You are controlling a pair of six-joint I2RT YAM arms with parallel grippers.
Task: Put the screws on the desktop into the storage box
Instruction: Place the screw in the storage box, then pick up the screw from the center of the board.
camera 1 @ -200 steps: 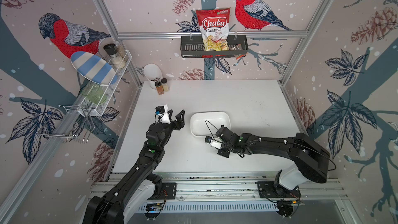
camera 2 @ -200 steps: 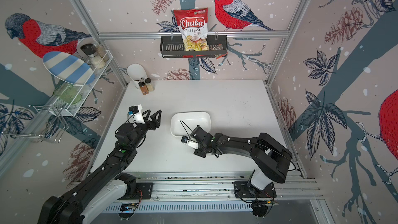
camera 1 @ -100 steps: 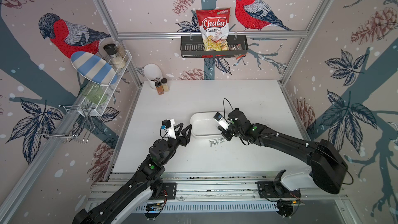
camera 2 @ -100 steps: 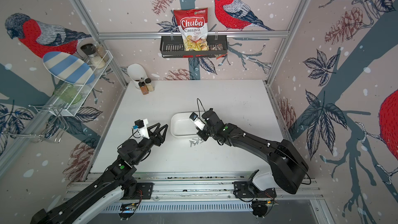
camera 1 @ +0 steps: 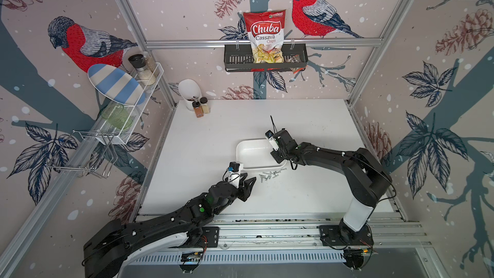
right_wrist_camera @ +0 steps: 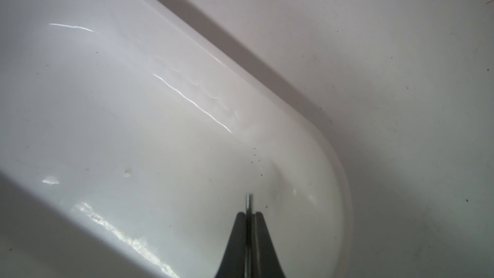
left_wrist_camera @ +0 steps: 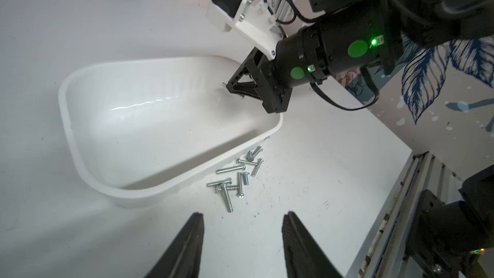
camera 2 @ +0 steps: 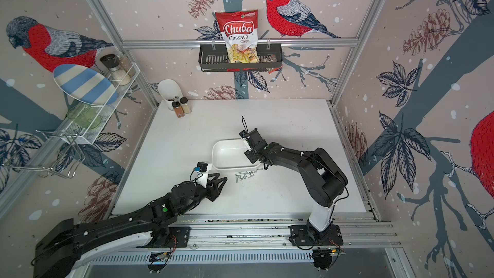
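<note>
Screw (right_wrist_camera: pixel 249 200) in right gripper (right_wrist_camera: pixel 250 213) pinch over storage box (right_wrist_camera: pixel 107 102), wrist views only; left gripper (left_wrist_camera: pixel 243 213) spread.

We are seeing the desk (camera 1: pixel 307 119) carrying the storage box (camera 1: pixel 251 153), screws (camera 1: pixel 270 175) lying at its six o'clock, spice jars (camera 1: pixel 201 106) at eleven.

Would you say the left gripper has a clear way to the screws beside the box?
Probably yes. The open left gripper faces the screws with only bare desktop between. The right gripper, shut on a single screw, is over the box, clear of the pile.
</note>
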